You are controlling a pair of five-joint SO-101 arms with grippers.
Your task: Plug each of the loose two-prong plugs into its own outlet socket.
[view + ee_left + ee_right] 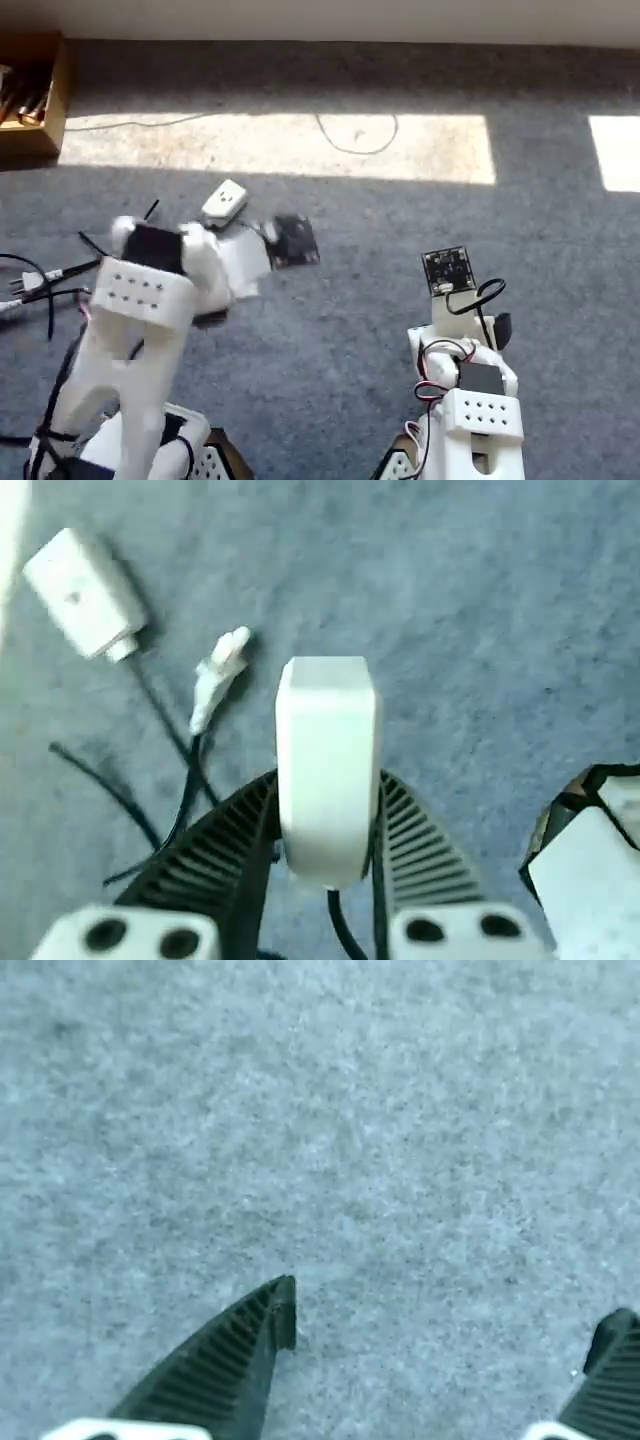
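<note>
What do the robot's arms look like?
The left arm and right arm are chunky white plastic with rows of little holes. Red and black wires loop over the right arm. Their fingers are black and ribbed.

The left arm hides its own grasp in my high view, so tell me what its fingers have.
Observer: The left gripper is shut on a white block with a black cable at its base.
Operator: Report what lies near it.
Observer: A small white plug on a dark lead lies on the carpet beside the block, not touching it.
Operator: Now the right arm.
Observer: The right gripper has its fingers open above grey carpet, holding nothing.
</note>
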